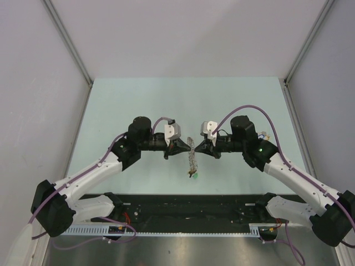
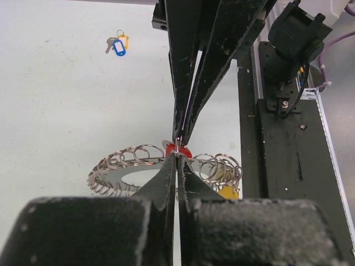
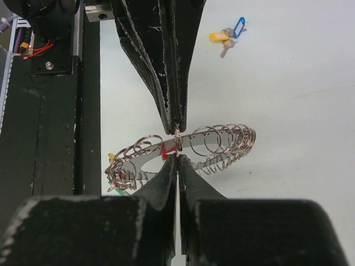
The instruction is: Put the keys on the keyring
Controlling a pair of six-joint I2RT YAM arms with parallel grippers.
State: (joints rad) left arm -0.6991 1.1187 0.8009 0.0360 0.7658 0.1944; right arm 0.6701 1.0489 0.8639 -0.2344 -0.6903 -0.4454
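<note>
The left pincer (image 2: 177, 159) and right pincer (image 3: 177, 160) meet tip to tip, each clamped on one loop of the keyring (image 3: 222, 138), which sags beneath them — red key (image 2: 183, 151), yellow key (image 2: 230, 193) and green key (image 3: 115, 189) among its coils. A loose key pair (image 3: 227, 34) lies on the worktop (image 3: 288, 111), well behind the right pincer.

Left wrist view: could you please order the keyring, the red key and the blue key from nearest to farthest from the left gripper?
1. keyring, pinched in the jaws of the left gripper.
2. red key, just beyond the tips, almost level with the ring.
3. blue key, far off at upper left.
</note>
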